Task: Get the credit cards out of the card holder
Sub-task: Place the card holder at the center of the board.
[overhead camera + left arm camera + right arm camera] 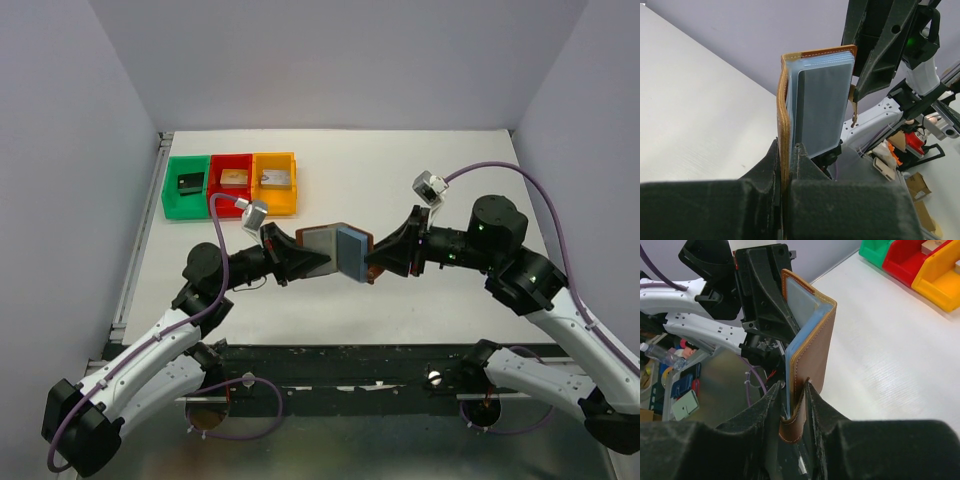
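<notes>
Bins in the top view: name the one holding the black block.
The green bin, leftmost in the row, holds the black block; the red bin and orange bin hold paler blocks.

Two grippers are counted, the left gripper [786,160] and the right gripper [792,400]. One wallet [345,250] is held between them. One grey card [822,110] is made out in it; further cards cannot be counted. Beyond the left gripper three bins are counted: one green bin [188,159], one red bin [231,158] and one orange bin [275,156]. Three blocks are counted, one per bin: a black block [189,183], a tan block [233,178] and a silver block [276,179].
</notes>
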